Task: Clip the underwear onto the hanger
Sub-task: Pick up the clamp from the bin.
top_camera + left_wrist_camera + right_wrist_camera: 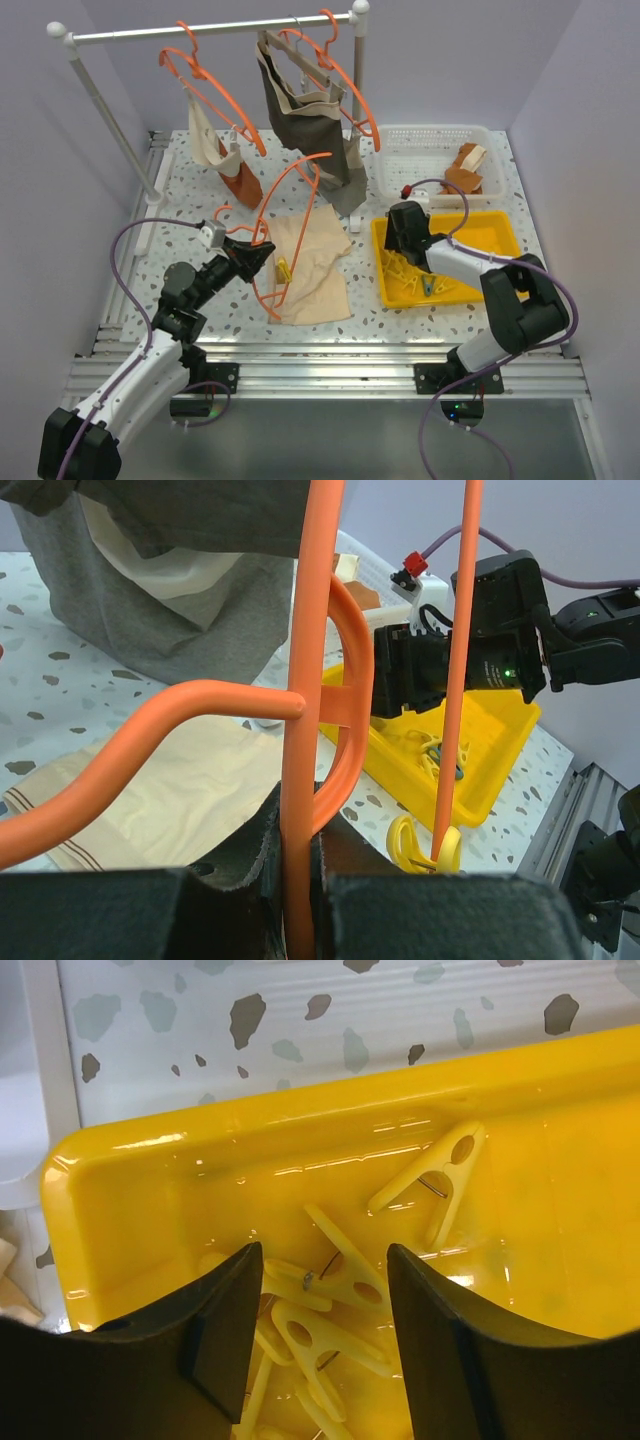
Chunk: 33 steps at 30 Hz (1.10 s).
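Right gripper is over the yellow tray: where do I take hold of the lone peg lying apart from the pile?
Probably across the lone peg at its narrow holed end, coming straight down with the open right gripper. It lies flat on the floor of the yellow tray, legs splayed toward the pile, with bare floor either side of that end.

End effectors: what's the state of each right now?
Left end effector: closed on the orange hanger.
Right end effector: open, empty, hovering over clothespins in the yellow tray.
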{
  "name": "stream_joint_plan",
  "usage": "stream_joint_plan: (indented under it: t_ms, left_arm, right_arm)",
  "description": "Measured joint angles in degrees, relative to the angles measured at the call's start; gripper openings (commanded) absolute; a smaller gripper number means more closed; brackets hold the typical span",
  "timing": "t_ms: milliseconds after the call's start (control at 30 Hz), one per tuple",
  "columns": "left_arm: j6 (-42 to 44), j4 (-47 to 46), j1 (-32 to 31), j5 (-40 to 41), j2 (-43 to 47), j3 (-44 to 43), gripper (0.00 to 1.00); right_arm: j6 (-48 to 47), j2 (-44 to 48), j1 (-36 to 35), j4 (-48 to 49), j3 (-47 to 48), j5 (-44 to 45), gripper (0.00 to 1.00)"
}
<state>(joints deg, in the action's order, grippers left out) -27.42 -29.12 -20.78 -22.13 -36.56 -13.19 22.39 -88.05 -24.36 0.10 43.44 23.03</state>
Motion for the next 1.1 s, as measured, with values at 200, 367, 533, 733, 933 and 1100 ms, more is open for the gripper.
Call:
stream_joint_plan:
  t_ms: [200,367,533,733,933,1100]
  left_arm:
    - [0.0,0.0,0.0,-0.3,0.3,0.0,0.00]
    - [0.0,0.0,0.0,-0.4,0.9,0.0,0.00]
    - [0.0,0.0,0.0,-0.4,1.2,0.0,0.00]
    - [0.0,0.0,0.0,-0.4,1.7,0.0,0.00]
    - [0.0,0.1,0.0,-0.5,1.9,0.0,0.00]
    - [0.0,0.1,0.0,-0.4,3.0,0.0,0.00]
  right_arm:
    - [0.1,-1.5,0.0,-2.4,2.2,0.9,0.49]
    - [0.0,-4.5,0.0,-2.7,5.0,1.5,0.44]
    - [0.2,-7.4,0.0,-2.8,6.7,1.5,0.40]
    - [1.0,-8.3,0.0,-4.1,6.7,1.7,0.36]
    - [2.1,-8.4,0.3,-6.5,6.8,2.8,0.23]
    - [3.1,-9.5,0.8,-8.3,8.1,3.4,0.17]
